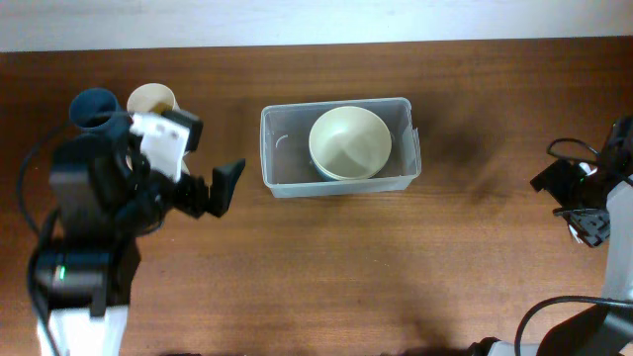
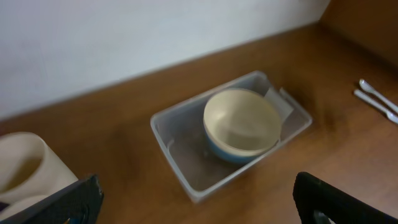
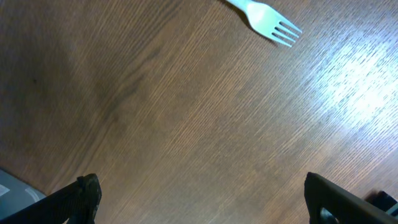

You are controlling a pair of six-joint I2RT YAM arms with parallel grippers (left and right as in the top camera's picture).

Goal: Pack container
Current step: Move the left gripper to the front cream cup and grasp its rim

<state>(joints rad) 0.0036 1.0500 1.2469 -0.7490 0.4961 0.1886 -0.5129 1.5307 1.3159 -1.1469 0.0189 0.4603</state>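
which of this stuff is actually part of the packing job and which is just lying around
Job in hand:
container, lid off
cream bowl, blue outside, sitting inside it

Lying about on the table, perhaps still to be packed:
blue cup
cream cup
white plastic fork

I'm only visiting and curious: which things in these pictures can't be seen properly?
- Overhead: the blue cup and cream cup are partly covered by the left arm.
- Left wrist: white utensils are blurred and cut off by the right edge; their kind is unclear.
- Right wrist: the fork has its handle cut off by the top edge.
- Overhead: the bowl hides the container floor under it.
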